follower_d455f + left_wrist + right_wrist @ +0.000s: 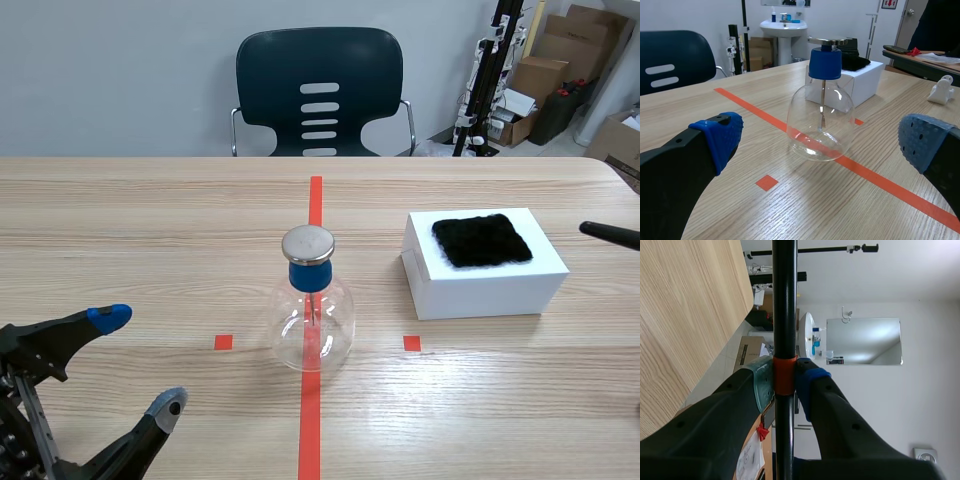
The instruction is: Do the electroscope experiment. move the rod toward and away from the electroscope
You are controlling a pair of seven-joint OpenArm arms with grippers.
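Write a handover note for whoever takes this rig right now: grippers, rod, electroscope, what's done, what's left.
Left gripper: open and empty, low at the near left of the table, short of the electroscope.
Right gripper: shut on the black rod, clamped at its orange band.
Electroscope: upright on the centre tape line, metal cap on top.
Rod: only its tip shows in the scene view, at the far right, beyond the white box with the black cloth.
Done: the rod is in hand. Whether it was rubbed cannot be told.
Left: bring the rod toward the cap, then away.
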